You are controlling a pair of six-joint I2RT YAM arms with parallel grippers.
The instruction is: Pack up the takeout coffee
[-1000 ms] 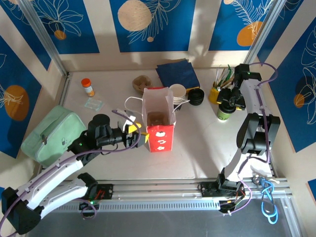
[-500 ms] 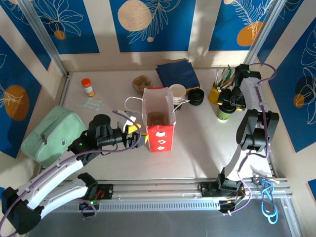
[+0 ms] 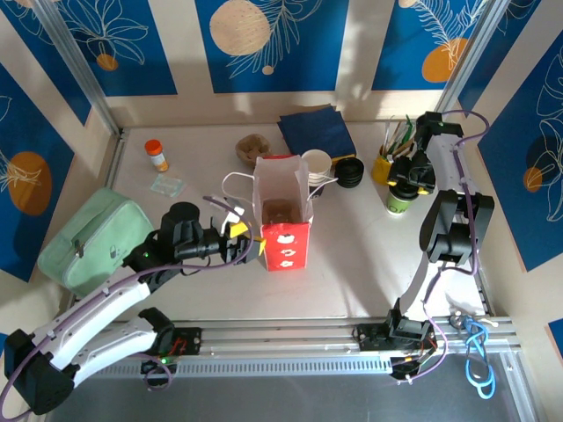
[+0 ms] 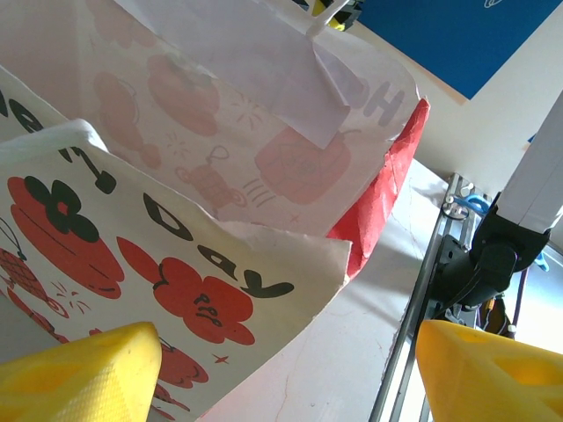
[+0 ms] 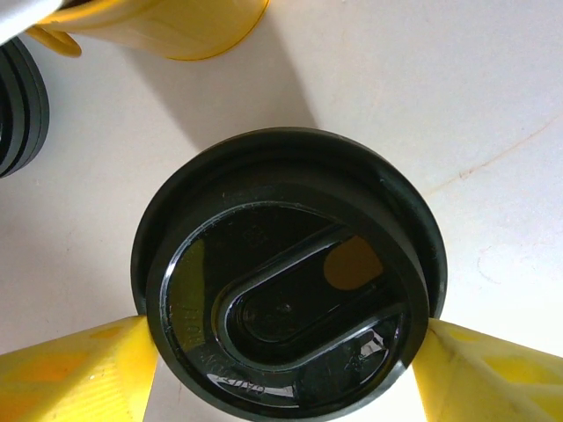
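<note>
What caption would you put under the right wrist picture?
Right pincer straddles the black-lidded takeout coffee from above.

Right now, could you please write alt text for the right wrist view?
The takeout coffee, black lid seen from above, sits between the right gripper's yellow fingertips, which touch its rim on both sides. A yellow cup and a black stack stand beyond on the table.

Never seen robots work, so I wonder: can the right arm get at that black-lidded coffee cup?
Probably yes: the right hand sits directly above the takeout coffee, its yellow fingers on either side of the lid, with nothing in between.
</note>
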